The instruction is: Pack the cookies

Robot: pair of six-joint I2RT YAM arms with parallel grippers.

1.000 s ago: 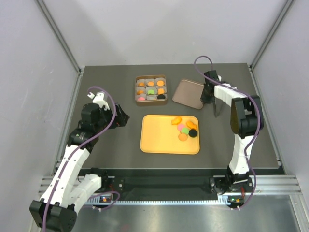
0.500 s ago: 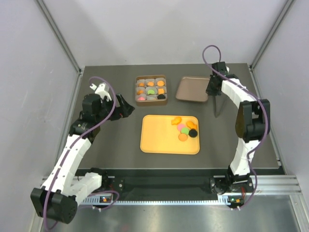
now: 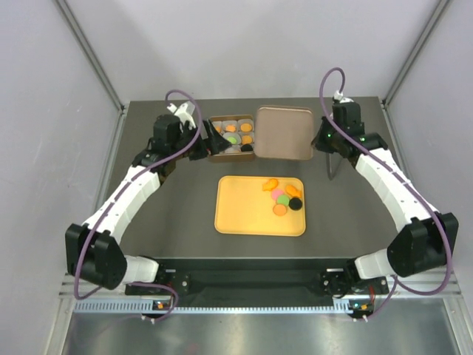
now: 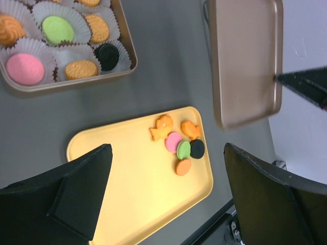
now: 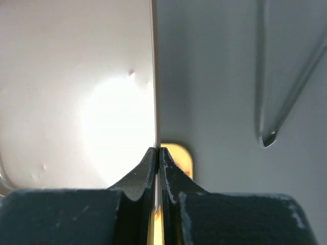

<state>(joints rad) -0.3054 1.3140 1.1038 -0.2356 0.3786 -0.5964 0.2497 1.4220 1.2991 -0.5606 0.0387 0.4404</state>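
The right tool [image 3: 319, 140] is pinched fully shut on the right edge of the lid [image 3: 284, 133]. Its wrist view shows both fingers [image 5: 145, 171] pressed against the thin rim, with the lid's pale shiny face [image 5: 76, 92] to the left. The lid is held off the bench [image 3: 185, 237], and from above its left edge only just meets the right edge of the tin [image 3: 230, 157]. The left tool [image 3: 209, 137] sits at the tin's left side. Its fingers [image 4: 84, 186] are spread wide and hold nothing, and I cannot tell whether it touches the tin. The cookies [image 3: 284, 200] are in two places. Six lie close together in the far right corner of the yellow tray [image 3: 240, 211]: two orange shaped ones, then a pink, a green, a black and a round orange one, several of them touching. The rest sit in the tin, one to each white paper cup [image 4: 56, 10]. The left wrist view shows green, pink, black and orange ones there. The tray lies near the tin on its near side, not touching it. Metal tongs [image 3: 332, 166] lie on the bench right of the tray, below the right tool.
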